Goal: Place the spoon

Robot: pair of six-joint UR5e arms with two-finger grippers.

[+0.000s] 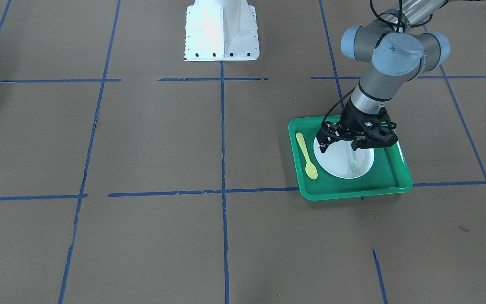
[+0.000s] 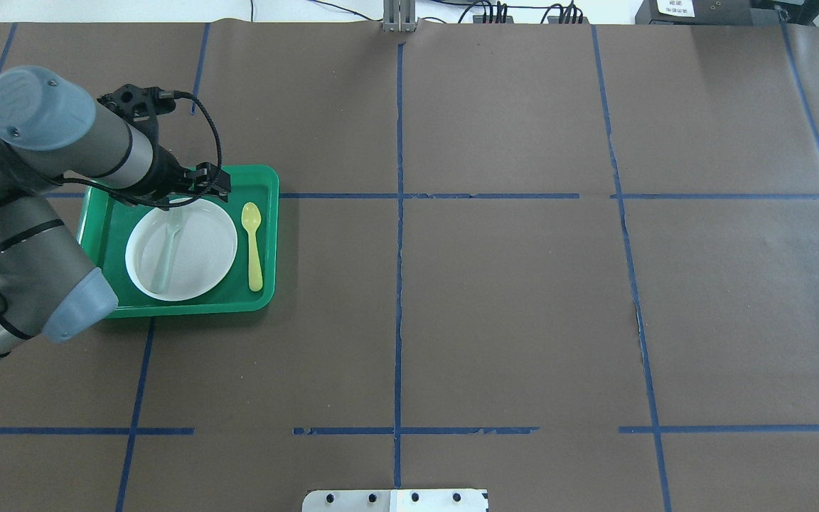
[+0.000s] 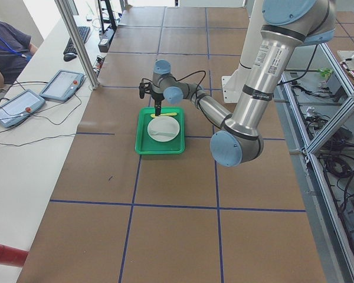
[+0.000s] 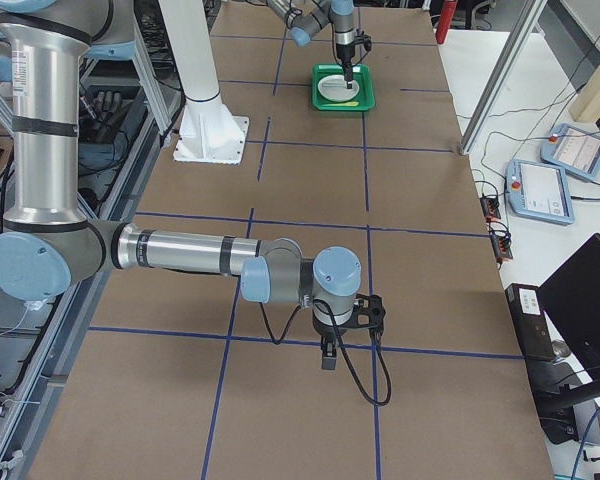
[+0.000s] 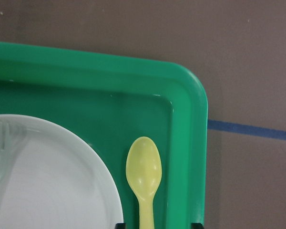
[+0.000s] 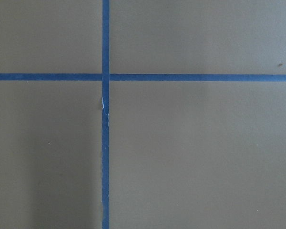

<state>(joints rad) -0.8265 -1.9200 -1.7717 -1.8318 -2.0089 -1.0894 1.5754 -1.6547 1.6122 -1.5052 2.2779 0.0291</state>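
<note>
- Spoon position: the spoon lies flat on the floor of the green tray. It sits in the strip between the white plate and the tray's side wall, parallel to that wall. In the left wrist view it shows a gap to both.
- Left gripper: it hovers above the tray with its 2 fingers spread and empty. In the left wrist view the 2 tips flank the spoon's handle without contact.
- Right gripper: it hangs over bare bench, well apart from the tray. Whether its fingers are spread or clenched cannot be told (its wrist view shows only tape lines).
- Judged step: the spoon appears set down, so the action in hand is probably a clean withdrawal of the left arm.
- Procedure: lift vertically. Hold the fingers at their present spread until the tips are above the tray wall, since closing early risks nipping the handle.
- Caution: avoid sideways travel at low height. The spoon looks like light plastic, and 1 brush would likely slide or spin it against the plate.
- Caution: do not sweep across the plate, where the pale fork lies.
- Check: confirm in the left wrist view that the spoon does not rise with the fingers.
</note>
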